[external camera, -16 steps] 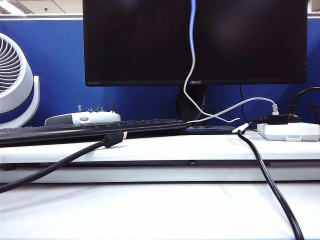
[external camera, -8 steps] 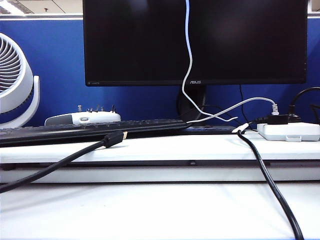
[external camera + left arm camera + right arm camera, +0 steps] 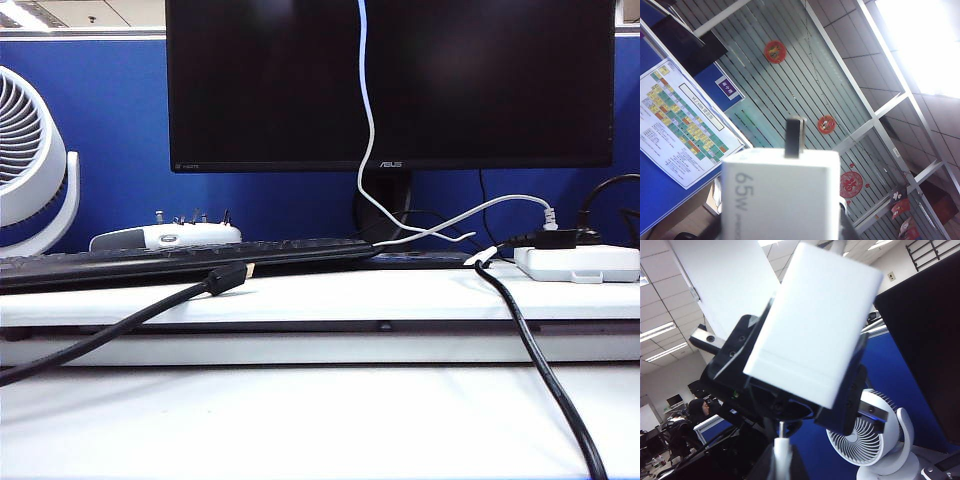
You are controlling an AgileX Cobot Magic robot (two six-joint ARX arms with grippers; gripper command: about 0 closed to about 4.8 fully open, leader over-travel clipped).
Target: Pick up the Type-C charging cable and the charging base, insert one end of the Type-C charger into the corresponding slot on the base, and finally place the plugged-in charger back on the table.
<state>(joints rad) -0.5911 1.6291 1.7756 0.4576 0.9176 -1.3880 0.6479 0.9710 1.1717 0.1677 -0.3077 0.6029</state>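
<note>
Since a second ago, you can see the hanging stretch of the Type-C charging cable (image 3: 366,120) has swung a little to the left across the dark monitor (image 3: 390,85) in the exterior view; nothing else there has shifted.

Look at the left wrist view first: the charging base (image 3: 782,200) fills the near part of the picture, white, with "65W" printed on its face and a metal prong standing up from its far edge. You will find the left gripper (image 3: 785,232) almost wholly hidden behind the block, so only dark parts show at the block's sides; the block sits clamped in that gripper, lifted well off the table (image 3: 300,420).

From the right wrist view you see the same block from its other broad face (image 3: 815,320), gripped between black fingers (image 3: 842,405) of the left arm. Just beneath it the cable's small metal tip (image 3: 782,429) points up toward the base, a small gap apart, with its white plug body held in the right gripper (image 3: 782,460), whose jaws are pressed together on it.

Farther off in the exterior view, neither gripper shows. You have a black cable (image 3: 545,375) crossing the table, a keyboard (image 3: 180,258) on the ledge, a white power strip (image 3: 578,262) at the right and a fan (image 3: 30,160) at the left.
</note>
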